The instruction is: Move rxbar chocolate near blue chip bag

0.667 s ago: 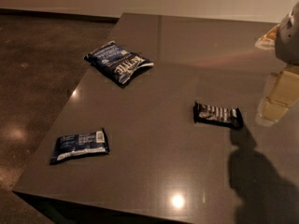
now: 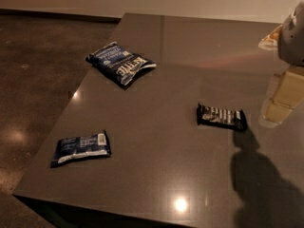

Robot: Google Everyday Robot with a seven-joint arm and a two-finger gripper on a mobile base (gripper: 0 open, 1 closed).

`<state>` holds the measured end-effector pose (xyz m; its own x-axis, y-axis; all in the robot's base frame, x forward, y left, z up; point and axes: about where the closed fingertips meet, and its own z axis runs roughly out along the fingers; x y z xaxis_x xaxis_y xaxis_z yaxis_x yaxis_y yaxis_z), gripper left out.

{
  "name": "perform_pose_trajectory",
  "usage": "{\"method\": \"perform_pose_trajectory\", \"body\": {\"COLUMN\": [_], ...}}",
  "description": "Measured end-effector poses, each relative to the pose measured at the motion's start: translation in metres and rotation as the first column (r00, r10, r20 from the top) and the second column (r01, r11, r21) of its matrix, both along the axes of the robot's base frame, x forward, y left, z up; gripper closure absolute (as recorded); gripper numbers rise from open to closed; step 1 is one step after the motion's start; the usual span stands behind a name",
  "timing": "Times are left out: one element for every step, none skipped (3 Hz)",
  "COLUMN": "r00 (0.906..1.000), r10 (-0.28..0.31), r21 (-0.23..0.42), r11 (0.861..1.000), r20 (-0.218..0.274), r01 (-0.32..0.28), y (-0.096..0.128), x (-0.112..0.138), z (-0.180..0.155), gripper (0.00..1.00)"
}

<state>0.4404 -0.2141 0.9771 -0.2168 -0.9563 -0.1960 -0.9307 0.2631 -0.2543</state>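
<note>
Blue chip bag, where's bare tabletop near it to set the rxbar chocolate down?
Bare tabletop lies right of the blue chip bag, and between it and the rxbar chocolate. Open too between bag and dark-blue packet. Nowhere crowded; the tool hangs at the right edge.

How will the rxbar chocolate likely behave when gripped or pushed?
The rxbar chocolate lies flat and slim, so it probably won't roll or tip. On the glossy table it may slide when nudged. The gripper hangs at the view's right edge.
</note>
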Motion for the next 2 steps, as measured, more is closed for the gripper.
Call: {"method": "perform_pose_trajectory", "body": {"r00": [0.9997, 0.9981], "r10": [0.014, 0.033], "r21": [-0.024, -0.034], "r11": [1.000, 0.999], "r20": [-0.020, -0.052], "r01": [-0.015, -0.035], "y": [0.002, 0.003], "x": [0.013, 0.029], "z": [-0.015, -0.040], "gripper": [0.00, 0.00]}}
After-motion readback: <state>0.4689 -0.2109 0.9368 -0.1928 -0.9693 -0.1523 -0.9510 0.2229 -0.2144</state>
